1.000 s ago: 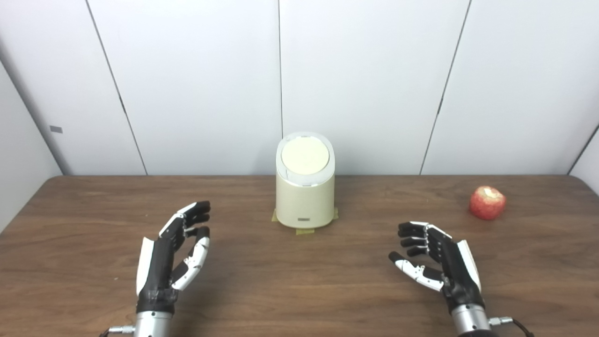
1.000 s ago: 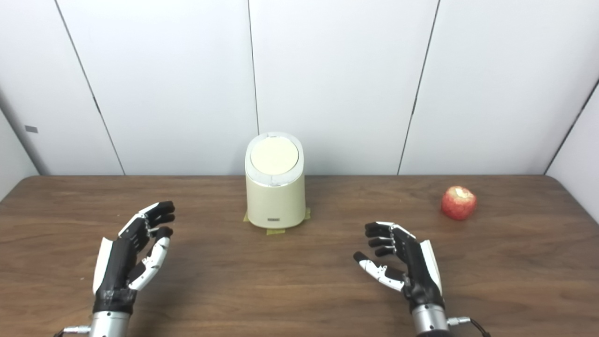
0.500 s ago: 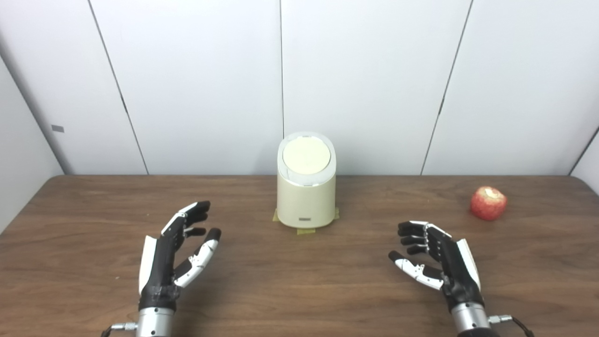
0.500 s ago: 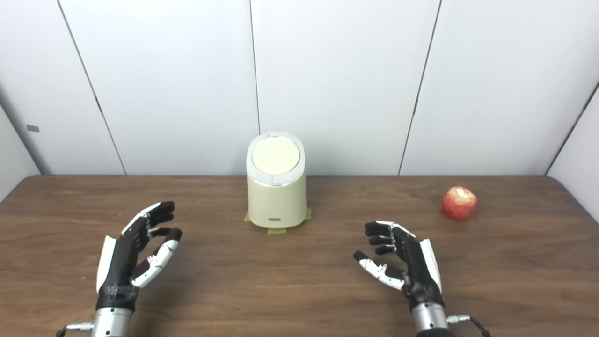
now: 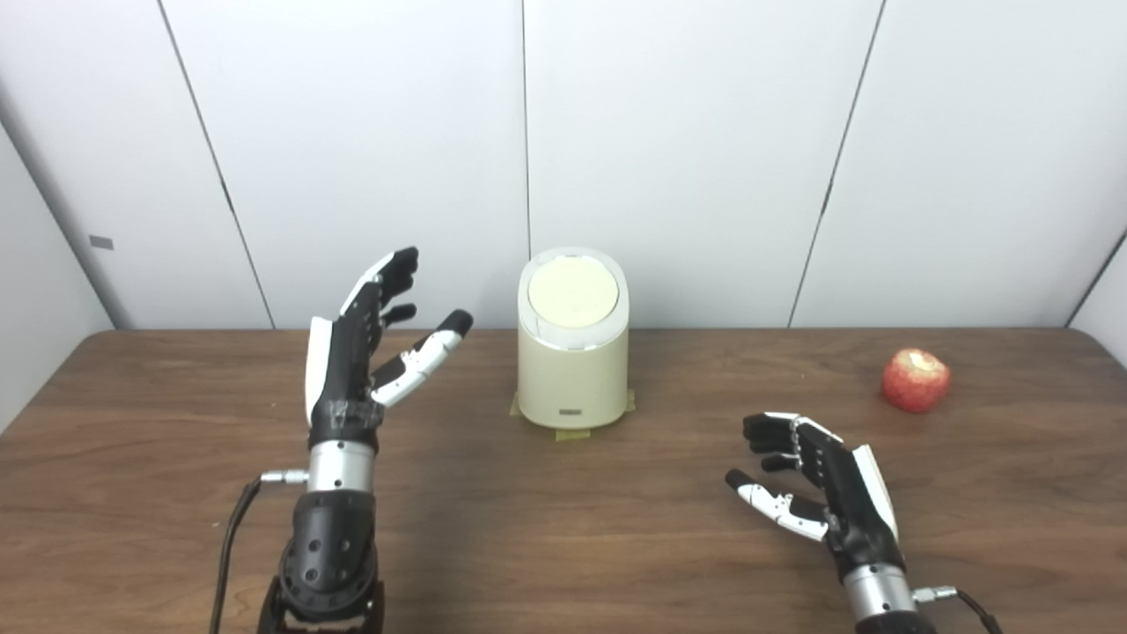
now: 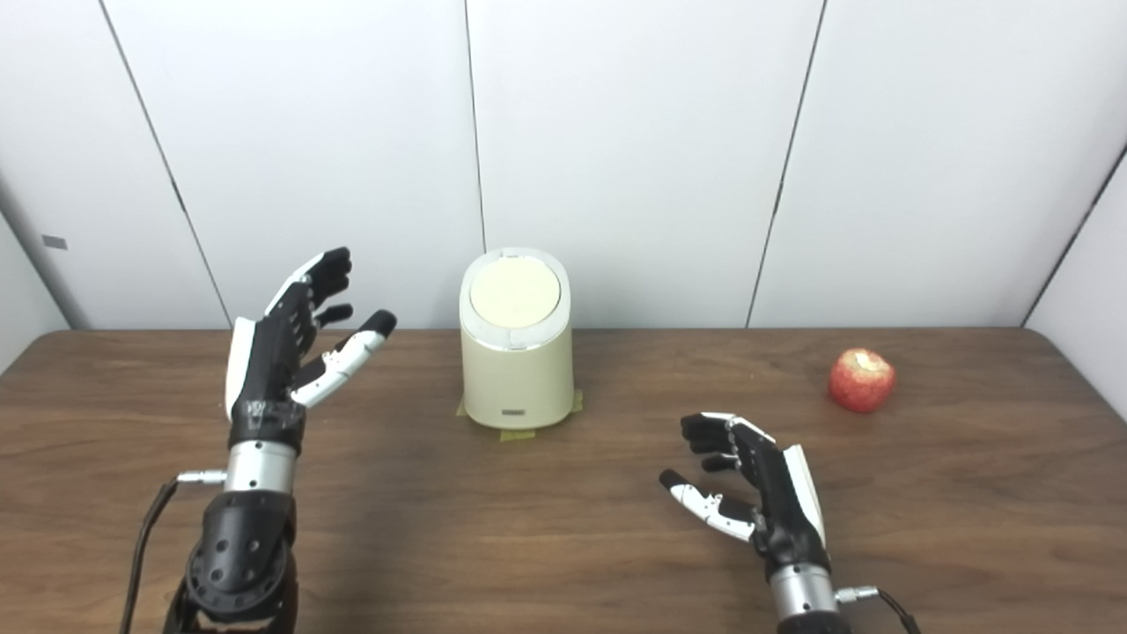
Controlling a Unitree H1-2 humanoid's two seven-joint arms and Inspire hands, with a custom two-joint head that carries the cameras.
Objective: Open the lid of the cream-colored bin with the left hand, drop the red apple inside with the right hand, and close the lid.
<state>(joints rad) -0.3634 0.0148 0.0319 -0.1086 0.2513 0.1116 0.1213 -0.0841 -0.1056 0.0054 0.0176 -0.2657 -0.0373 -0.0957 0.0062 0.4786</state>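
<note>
The cream-colored bin (image 5: 573,370) stands at the back middle of the brown table (image 5: 563,546), its round lid (image 5: 572,292) down. A red apple (image 5: 916,380) with a pale patch on top rests far right, apart from both hands. My left hand (image 5: 365,348) is raised above the table to the left of the bin, open, fingers spread, level with the lid and a short gap from it. My right hand (image 5: 819,489) hovers low near the front right, open, palm turned inward, holding nothing. In the right eye view the apple (image 6: 861,380) sits behind and right of that hand (image 6: 753,497).
Yellow tape strips (image 5: 572,431) mark the bin's footprint on the table. White wall panels (image 5: 704,158) close off the back just behind the bin. A cable (image 5: 231,537) hangs from the left wrist.
My left hand has risen higher above the table and moved forward and right toward the bin, its forearm now in view. The right hand has barely shifted. Bin and apple are unmoved.
</note>
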